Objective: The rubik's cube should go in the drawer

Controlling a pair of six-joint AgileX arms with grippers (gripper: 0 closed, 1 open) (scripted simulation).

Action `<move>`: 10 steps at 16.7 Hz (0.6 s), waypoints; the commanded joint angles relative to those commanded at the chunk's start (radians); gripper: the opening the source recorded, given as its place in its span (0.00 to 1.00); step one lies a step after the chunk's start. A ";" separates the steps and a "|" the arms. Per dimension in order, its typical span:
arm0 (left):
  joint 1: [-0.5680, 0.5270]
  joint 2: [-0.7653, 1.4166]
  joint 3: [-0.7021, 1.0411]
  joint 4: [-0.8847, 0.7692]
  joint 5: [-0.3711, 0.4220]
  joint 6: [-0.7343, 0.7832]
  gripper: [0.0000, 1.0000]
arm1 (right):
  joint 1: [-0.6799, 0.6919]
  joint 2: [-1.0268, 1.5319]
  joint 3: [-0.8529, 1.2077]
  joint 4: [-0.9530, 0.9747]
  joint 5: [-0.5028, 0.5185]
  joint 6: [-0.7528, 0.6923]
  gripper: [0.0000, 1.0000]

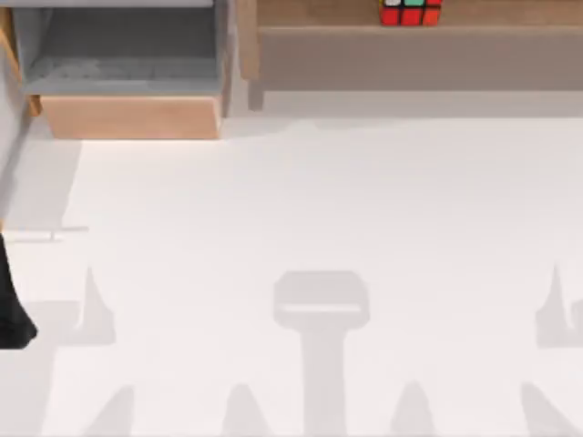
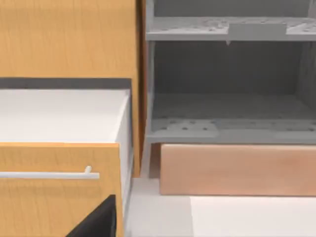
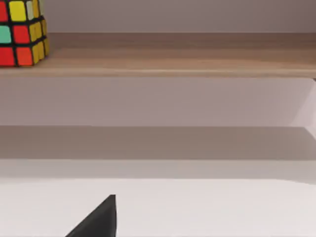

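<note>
The rubik's cube point(image 1: 410, 11) sits on the long wooden shelf point(image 1: 410, 55) at the back right of the table. In the right wrist view the cube point(image 3: 19, 32) stands on the shelf's board point(image 3: 173, 57), well ahead of a black part of my right gripper point(image 3: 98, 221). The drawer point(image 1: 132, 116) stands at the left, pulled open, its inside white. In the left wrist view the drawer's orange-wood front point(image 2: 237, 170) faces a black part of my left gripper point(image 2: 98, 222). My left arm point(image 1: 14, 309) stays at the table's left edge.
An orange-wood cabinet point(image 2: 69, 39) with the pulled-out white-lined drawer and a bar handle point(image 2: 49, 174) stands beside a grey open unit with a tan base. The shelf has open space below its board. The white table point(image 1: 310, 209) spreads wide in front of both.
</note>
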 joint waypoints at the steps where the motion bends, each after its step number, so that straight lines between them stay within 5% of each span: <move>1: 0.000 0.000 0.000 0.000 0.000 0.000 1.00 | 0.000 0.000 0.000 0.000 0.000 0.000 1.00; 5: -0.027 0.061 0.058 0.023 -0.024 -0.003 1.00 | 0.000 0.000 0.000 0.000 0.000 0.000 1.00; 10: -0.155 0.370 0.310 0.125 -0.145 -0.007 1.00 | 0.000 0.000 0.000 0.000 0.000 0.000 1.00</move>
